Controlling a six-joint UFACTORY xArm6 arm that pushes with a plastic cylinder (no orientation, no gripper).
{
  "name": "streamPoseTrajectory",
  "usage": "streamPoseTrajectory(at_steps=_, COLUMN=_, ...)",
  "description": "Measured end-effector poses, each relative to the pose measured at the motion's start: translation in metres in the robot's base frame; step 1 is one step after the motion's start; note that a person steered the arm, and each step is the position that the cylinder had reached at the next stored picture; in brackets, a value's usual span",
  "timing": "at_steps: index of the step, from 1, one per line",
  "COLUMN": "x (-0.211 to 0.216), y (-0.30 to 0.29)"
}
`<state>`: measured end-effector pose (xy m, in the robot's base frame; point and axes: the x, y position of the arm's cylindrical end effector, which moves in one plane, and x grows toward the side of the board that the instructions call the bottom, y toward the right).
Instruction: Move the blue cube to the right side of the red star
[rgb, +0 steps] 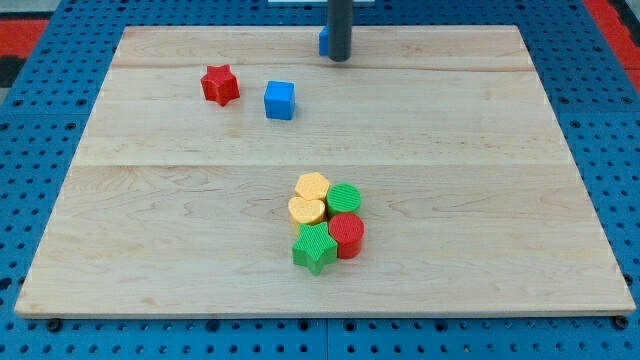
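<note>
The blue cube (280, 100) sits on the wooden board in the upper left part of the view. The red star (220, 85) lies to its left and slightly higher, a small gap apart. My tip (340, 59) is near the view's top centre, to the upper right of the blue cube and well apart from it. A second blue block (324, 41) sits right behind the rod on its left side, mostly hidden, its shape not clear.
A cluster sits at the lower centre: a yellow hexagon (312, 186), a yellow heart (306, 210), a green cylinder (345, 198), a red cylinder (348, 235) and a green star (315, 248). The board's edge (320, 316) meets a blue pegboard.
</note>
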<state>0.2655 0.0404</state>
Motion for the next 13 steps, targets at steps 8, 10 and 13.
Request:
streamPoseTrajectory(at_steps=8, x=0.090, y=-0.126)
streamPoseTrajectory(at_steps=10, x=0.083, y=-0.158)
streamPoseTrajectory(at_steps=13, x=0.060, y=-0.165)
